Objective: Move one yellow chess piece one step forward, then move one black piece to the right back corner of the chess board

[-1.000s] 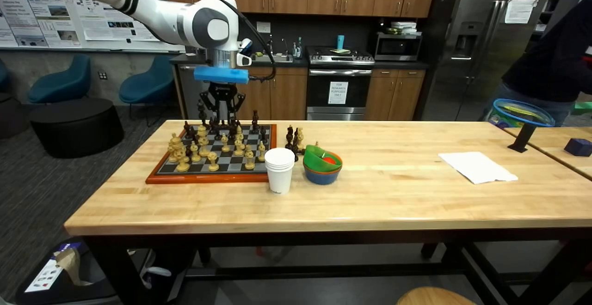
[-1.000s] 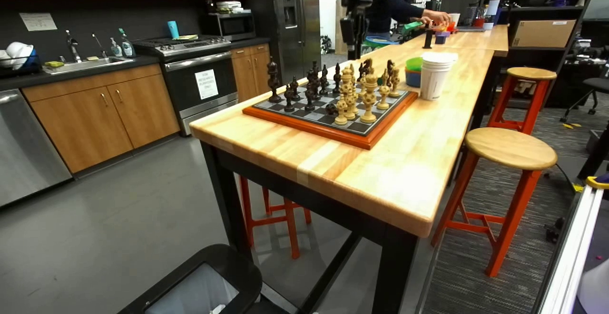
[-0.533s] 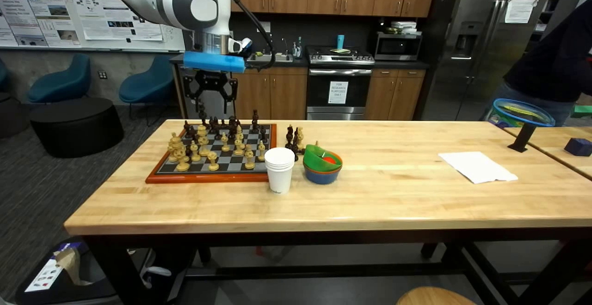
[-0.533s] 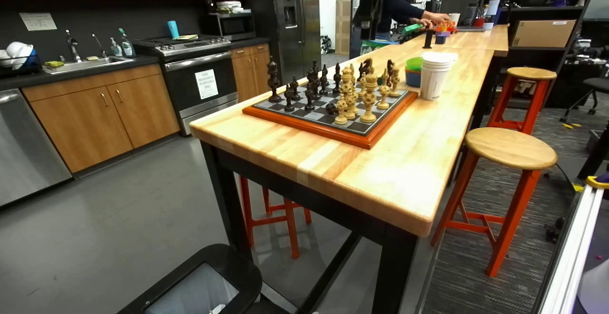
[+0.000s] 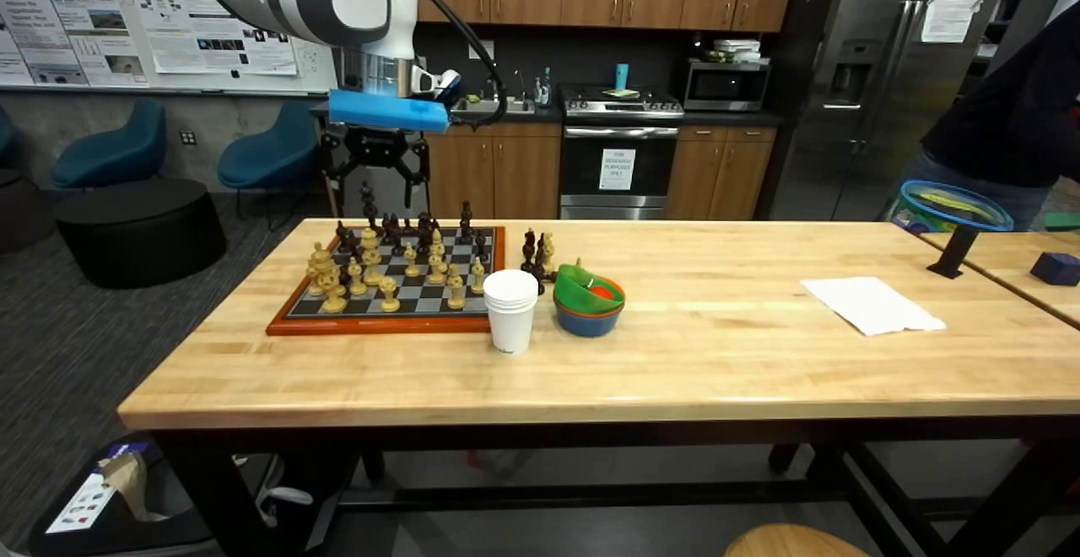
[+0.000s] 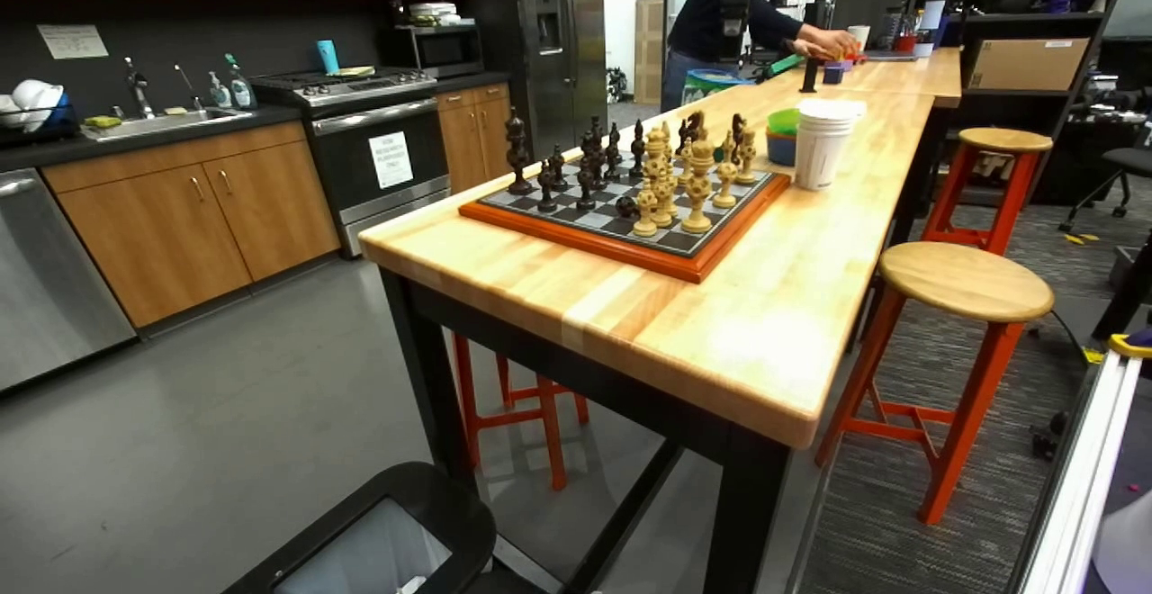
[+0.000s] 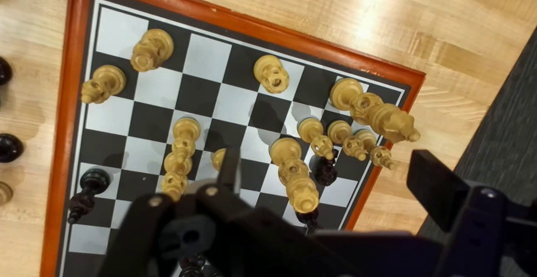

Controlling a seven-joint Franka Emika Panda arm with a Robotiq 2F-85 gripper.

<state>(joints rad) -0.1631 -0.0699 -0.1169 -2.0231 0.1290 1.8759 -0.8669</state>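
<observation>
This is a lab kitchen, with a stove (image 5: 620, 137), a sink (image 6: 193, 121), a microwave (image 5: 727, 86), a refrigerator (image 5: 877, 152), wall posters (image 5: 207, 17) and an oven sign (image 5: 617, 169) reading "For research purposes only".

The white arm (image 5: 316, 2) has a blue bar (image 5: 388, 111) and black claw (image 5: 375, 195).

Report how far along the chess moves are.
Done: uncertain; yellow pieces stand on the chess board, but nothing marks a step as taken. In hand: nothing; the fingers stand open over the board. Left: probably the corner move, with black pieces ungripped, though completion can't be ruled out.
</observation>
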